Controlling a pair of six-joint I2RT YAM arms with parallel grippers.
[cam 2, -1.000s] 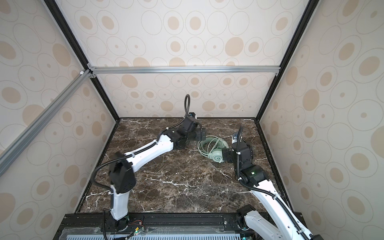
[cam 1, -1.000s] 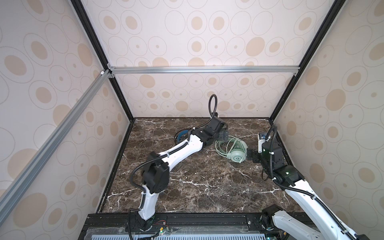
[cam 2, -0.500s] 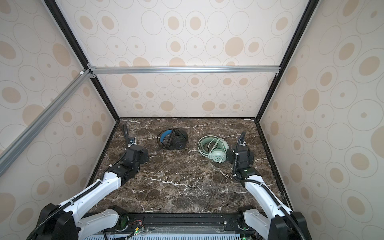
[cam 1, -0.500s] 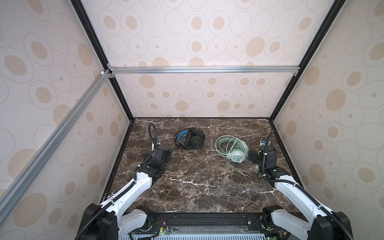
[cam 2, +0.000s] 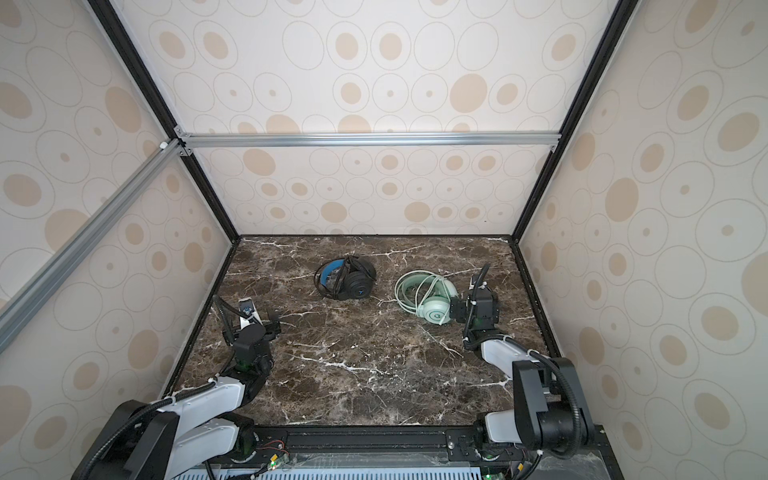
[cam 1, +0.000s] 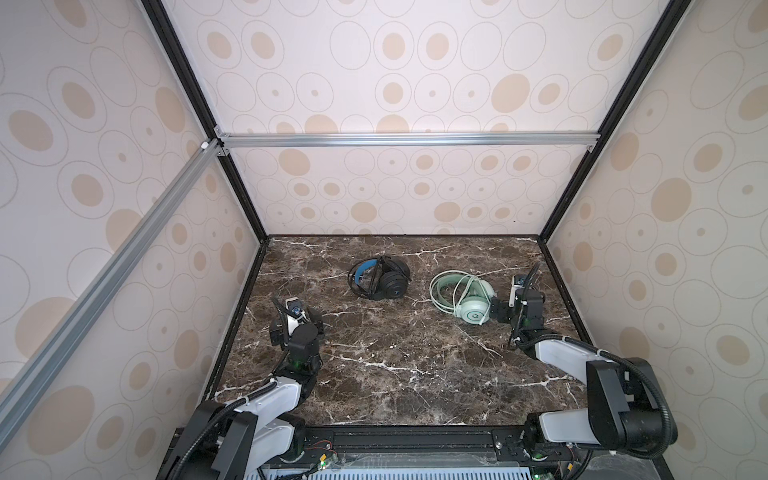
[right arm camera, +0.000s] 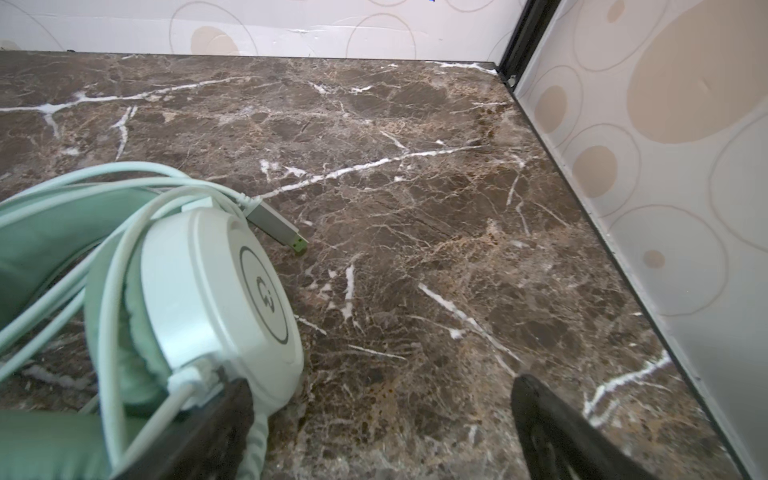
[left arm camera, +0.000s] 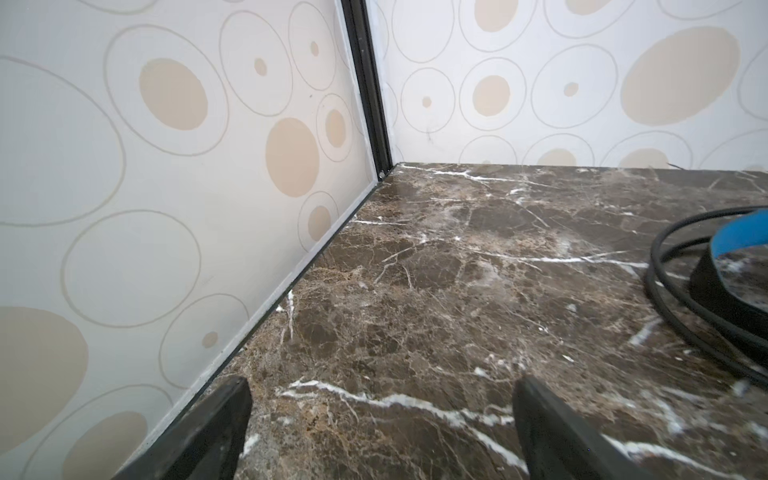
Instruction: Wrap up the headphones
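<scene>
Two headphones lie at the back of the marble table. The black headphones (cam 1: 380, 278) (cam 2: 347, 280) with blue lining have a thin black cable looped round them; their band (left arm camera: 731, 286) shows in the left wrist view. The mint-green headphones (cam 1: 465, 297) (cam 2: 428, 297) have a pale cable looped over band and earcup (right arm camera: 216, 291), and the plug (right arm camera: 278, 226) rests on the table. My left gripper (cam 1: 313, 322) (left arm camera: 382, 395) stands open over bare marble near the left wall. My right gripper (cam 1: 498, 311) (right arm camera: 384, 395) is open, with one finger (right arm camera: 224, 415) against the mint earcup's edge.
Patterned walls close the table (cam 1: 395, 365) on three sides, with black frame posts in the back corners. The left wall (left arm camera: 166, 249) runs close beside my left gripper, and the right wall (right arm camera: 665, 208) close to my right one. Both arms' bases sit at the front edge.
My left arm has drawn back from the black headphones to the front left. My right arm has pulled back and folded lower, staying beside the mint earcup. Both headphones lie still.
</scene>
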